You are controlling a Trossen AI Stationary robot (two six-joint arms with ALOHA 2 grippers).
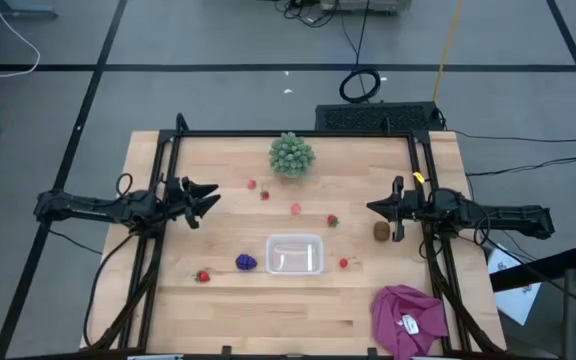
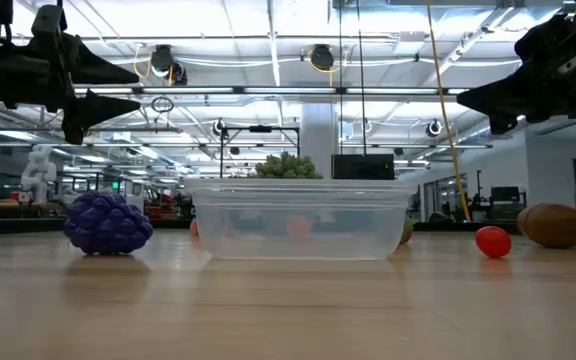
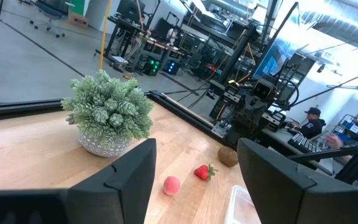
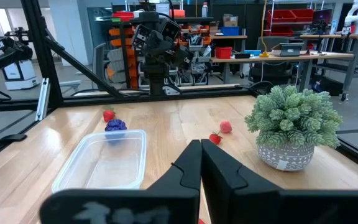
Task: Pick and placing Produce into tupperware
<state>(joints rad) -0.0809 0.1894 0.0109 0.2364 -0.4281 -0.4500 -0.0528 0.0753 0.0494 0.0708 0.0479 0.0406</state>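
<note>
The tupperware [image 1: 295, 254] is sitting empty near the table's front, produce scattered around it. The left gripper [image 1: 206, 200] is hovering half open, holding nothing; it should descend squarely over one strawberry [image 1: 252, 184]. The right gripper [image 1: 376, 208] is waiting closed, empty.

Seen through the tupperware [image 2: 298, 218] in the low view, red pieces behind it are blurring, while the green plant [image 2: 288, 166] is showing only its top.

You have lots of bare table [image 1: 218, 300] around the tupperware [image 1: 295, 253]. The spiky green plant [image 1: 292, 155] stands far behind it, out of your way.
</note>
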